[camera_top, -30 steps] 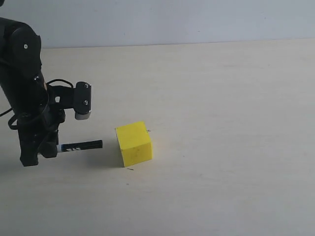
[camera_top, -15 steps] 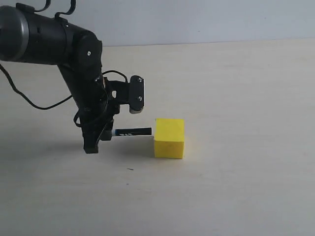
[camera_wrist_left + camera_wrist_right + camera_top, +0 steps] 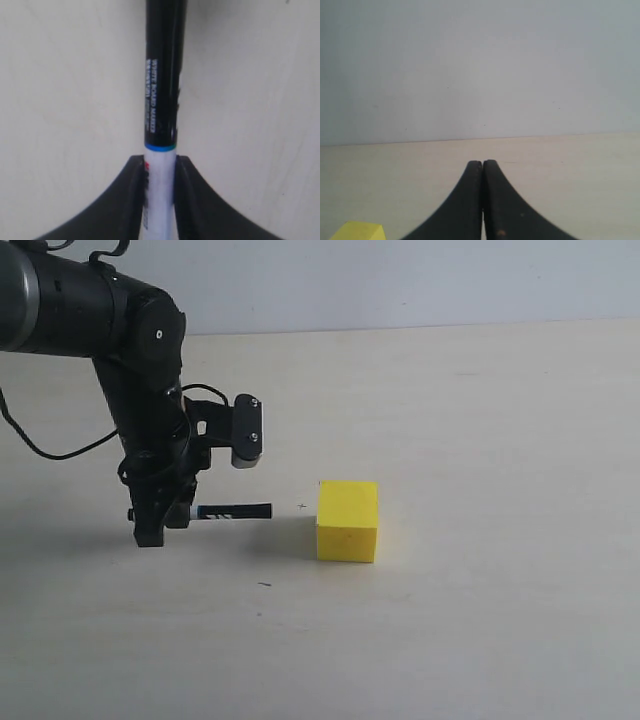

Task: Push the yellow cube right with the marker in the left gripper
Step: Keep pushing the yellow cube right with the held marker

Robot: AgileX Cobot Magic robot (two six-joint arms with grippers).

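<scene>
The yellow cube (image 3: 348, 521) rests on the pale table, right of centre in the exterior view; a corner of the cube (image 3: 357, 232) also shows in the right wrist view. My left gripper (image 3: 160, 518) is shut on the marker (image 3: 233, 511), which lies level and points at the cube. A gap separates the marker's black tip from the cube's left face. In the left wrist view the marker (image 3: 162, 100) runs straight out from my left gripper (image 3: 160, 165), whose fingers clamp its white barrel. My right gripper (image 3: 482, 165) is shut on nothing; it does not show in the exterior view.
The pale wooden table (image 3: 480, 420) stretches bare to the right of and behind the cube. A grey wall (image 3: 400, 280) rises behind it. Black cables (image 3: 40, 450) hang from the left arm at the far left.
The left arm has pulled back to the left, taking the marker off the cube, which it touched half a second ago. The cube sits well to the right of where it sat one second ago.
</scene>
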